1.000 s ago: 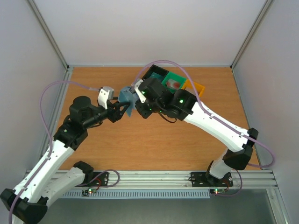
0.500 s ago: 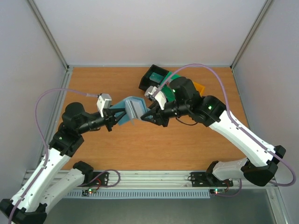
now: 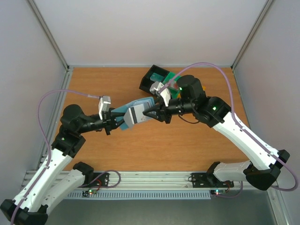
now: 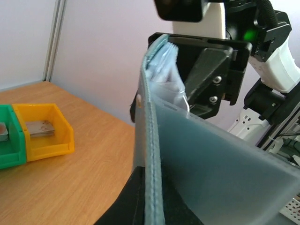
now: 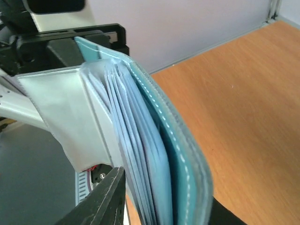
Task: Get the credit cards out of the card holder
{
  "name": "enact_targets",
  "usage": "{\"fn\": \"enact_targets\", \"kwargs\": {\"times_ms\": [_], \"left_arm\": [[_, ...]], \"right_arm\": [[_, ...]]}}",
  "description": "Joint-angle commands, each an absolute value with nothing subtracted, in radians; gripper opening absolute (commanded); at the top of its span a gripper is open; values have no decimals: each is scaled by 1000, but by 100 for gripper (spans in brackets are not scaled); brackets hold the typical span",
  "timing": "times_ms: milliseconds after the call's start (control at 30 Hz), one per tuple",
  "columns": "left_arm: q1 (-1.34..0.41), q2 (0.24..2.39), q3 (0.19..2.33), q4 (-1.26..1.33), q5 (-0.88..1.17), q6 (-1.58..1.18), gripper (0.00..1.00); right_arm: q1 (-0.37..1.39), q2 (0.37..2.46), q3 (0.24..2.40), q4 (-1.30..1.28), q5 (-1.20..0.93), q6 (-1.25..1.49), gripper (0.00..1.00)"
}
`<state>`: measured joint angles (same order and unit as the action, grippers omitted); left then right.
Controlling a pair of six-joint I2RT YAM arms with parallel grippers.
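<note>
The light blue card holder hangs in the air between my two grippers, above the middle of the table. My left gripper is shut on one cover of the holder; its stitched edge runs up between the black fingers. My right gripper is closing on the other end: in the right wrist view the holder shows its stacked pale pockets and teal cover between the two fingers. A flat card lies in the orange bin. I see no card edge sticking out of the pockets.
A black bin and a green bin stand at the back of the table, partly behind the right arm. The green bin stands next to the orange one. White walls close in the table on three sides.
The holder has come a little forward. The right arm has swung round to the holder's right end and is closing on it. The left gripper has taken hold.
</note>
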<state>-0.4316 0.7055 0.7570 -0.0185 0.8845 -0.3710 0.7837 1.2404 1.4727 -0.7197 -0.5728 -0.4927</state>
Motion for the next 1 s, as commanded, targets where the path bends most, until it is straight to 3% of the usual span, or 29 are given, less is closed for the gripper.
{"fn": "enact_targets", "kwargs": {"times_ms": [0,300,367,467,633,867,967], "left_arm": [[-428,698,755,81,924,-387,0],[-427,694,751,-13,790,-355,3],[-425,692,749,-50,788,-329,25],[-421,677,750,-100,849,-254,50],[-403,654,790,-281,870,-86,76],[-331,598,869,-280,729,27,78],[-322,586,891,-247,906,78,68]], "right_arm": [[779,1285,1490,-679,-550,-459,26],[780,1278,1492,-682,-582,-452,4],[778,1271,1501,-697,-561,-445,1],[759,1256,1506,-711,-556,-429,1],[719,1224,1500,-721,-558,-408,1],[684,1229,1521,-765,-440,-357,1],[683,1252,1537,-773,-426,-343,1]]}}
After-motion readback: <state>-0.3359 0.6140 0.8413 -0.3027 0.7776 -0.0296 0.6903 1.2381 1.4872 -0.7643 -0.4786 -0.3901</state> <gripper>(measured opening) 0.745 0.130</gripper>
